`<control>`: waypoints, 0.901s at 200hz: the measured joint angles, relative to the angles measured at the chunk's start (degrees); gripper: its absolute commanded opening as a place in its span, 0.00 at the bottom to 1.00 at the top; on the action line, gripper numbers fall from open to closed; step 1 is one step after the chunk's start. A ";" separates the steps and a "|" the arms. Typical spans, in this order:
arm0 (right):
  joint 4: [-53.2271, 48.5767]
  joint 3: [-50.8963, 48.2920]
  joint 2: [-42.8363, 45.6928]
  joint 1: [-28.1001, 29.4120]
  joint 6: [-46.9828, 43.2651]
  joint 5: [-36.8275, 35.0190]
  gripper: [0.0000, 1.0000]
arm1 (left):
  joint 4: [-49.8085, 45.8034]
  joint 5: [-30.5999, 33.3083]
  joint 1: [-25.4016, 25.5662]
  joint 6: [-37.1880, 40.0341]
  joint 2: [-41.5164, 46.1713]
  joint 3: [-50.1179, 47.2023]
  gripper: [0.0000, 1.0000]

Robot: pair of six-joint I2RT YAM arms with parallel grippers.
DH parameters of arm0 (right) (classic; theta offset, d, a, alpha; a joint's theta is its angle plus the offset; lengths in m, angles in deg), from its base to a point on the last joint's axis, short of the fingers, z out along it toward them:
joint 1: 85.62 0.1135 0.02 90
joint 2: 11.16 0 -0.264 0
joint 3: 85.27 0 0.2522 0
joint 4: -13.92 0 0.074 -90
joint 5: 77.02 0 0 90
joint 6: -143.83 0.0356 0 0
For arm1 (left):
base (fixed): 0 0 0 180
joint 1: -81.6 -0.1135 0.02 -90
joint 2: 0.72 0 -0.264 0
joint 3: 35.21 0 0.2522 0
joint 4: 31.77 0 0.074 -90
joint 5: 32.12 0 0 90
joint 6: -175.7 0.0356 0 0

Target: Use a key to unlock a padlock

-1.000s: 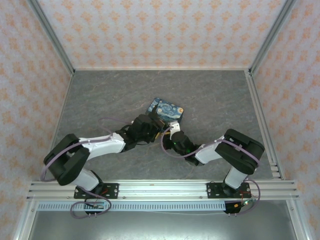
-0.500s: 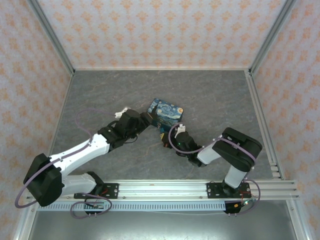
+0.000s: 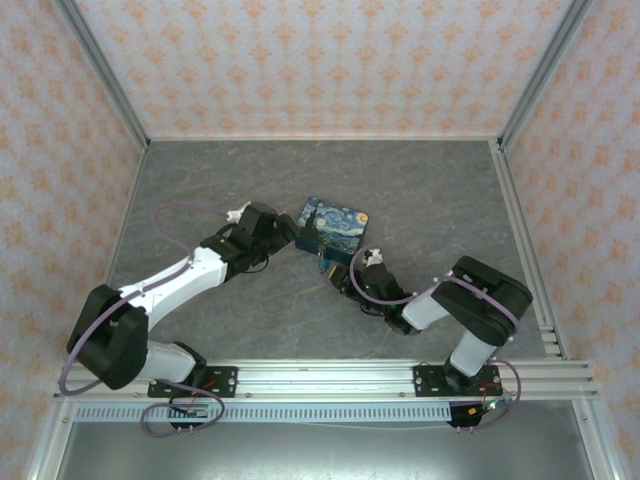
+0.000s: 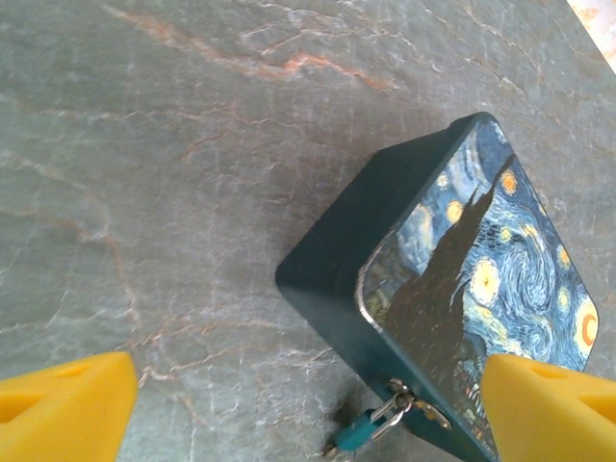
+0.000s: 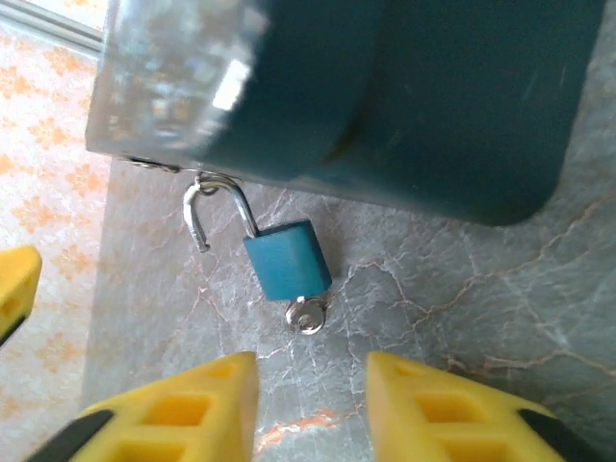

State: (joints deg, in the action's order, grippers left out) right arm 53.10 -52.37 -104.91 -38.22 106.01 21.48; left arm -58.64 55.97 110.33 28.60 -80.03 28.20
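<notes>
The padlock point(image 5: 287, 260) lies on the table point(image 4: 192, 144) by the front side of the painted box point(image 4: 462, 260). Its shackle point(image 5: 207, 207) is hooked through the box's clasp point(image 4: 422, 411), with one end free of the lock body. A small key point(image 5: 306, 316) sticks out of its base. The right gripper point(image 5: 313, 371) sits just short of the key, fingers parted and holding nothing. The left gripper point(image 4: 306, 380) hovers over the box's near corner, fingers spread wide and empty.
</notes>
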 measured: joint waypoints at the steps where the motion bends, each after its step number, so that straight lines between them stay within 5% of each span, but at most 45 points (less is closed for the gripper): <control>1: -0.13 0.00 0.17 0.00 -0.15 -0.07 0.45 | 0.02 -0.11 -0.02 0.17 -0.17 0.22 0.93; 57: -12.35 -2.01 18.32 -0.57 -5.09 -4.22 0.78 | 0.52 -5.11 -0.39 7.10 -10.82 12.68 0.93; 103: -18.25 -2.12 28.35 -4.11 -8.17 -1.88 0.94 | -1.97 -8.26 -1.01 12.37 -21.27 20.70 0.93; 180: -11.47 -0.59 15.61 -5.73 -3.78 8.02 0.93 | -4.26 -9.53 -2.97 14.19 -25.97 21.86 0.93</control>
State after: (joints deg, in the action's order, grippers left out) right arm 41.63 -52.96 -89.31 -43.95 102.23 29.50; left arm -62.90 46.44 107.36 42.79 -106.00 50.05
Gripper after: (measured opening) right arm 0.930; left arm 0.928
